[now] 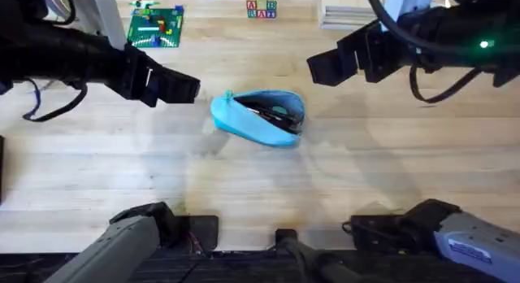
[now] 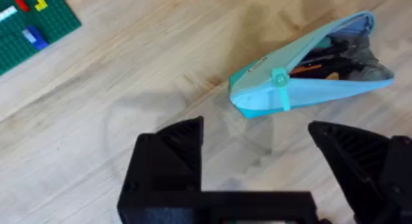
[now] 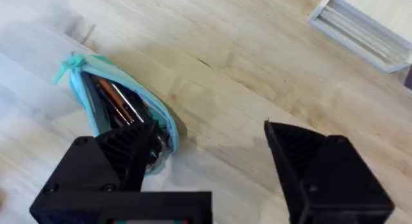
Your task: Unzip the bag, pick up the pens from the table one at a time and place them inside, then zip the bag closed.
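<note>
A light-blue fabric bag (image 1: 258, 117) lay near the middle of a pale wooden table (image 1: 244, 193), seen from a camera above. Its zipper was open, and the gap along its length showed dark pens (image 1: 272, 114) lying inside it. A small teal zipper pull stuck out at the end of the bag nearer the left arm. The left gripper (image 1: 175, 88) hung above the table just to the left of the bag, not touching it, and its black fingers stood apart with nothing between them. The right gripper (image 1: 333, 65) hung to the right of the bag and a little farther back, also clear of it, with its black fingers likewise spread and empty. The left wrist camera looked past its own fingers (image 2: 174, 153) at the bag (image 2: 302, 76), showing the open mouth, the teal pull (image 2: 280, 82) and the dark pens (image 2: 328, 60) with a touch of orange among them. The right wrist camera showed the bag (image 3: 119, 105) from its other end, gaping open, with the pens (image 3: 119, 98) inside and one finger (image 3: 122, 153) partly overlapping it in the view. A green brick baseplate (image 1: 156, 27) sat at the far left of the table, well apart from the bag, and small lettered blocks (image 1: 261, 7) stood at the far edge.
</note>
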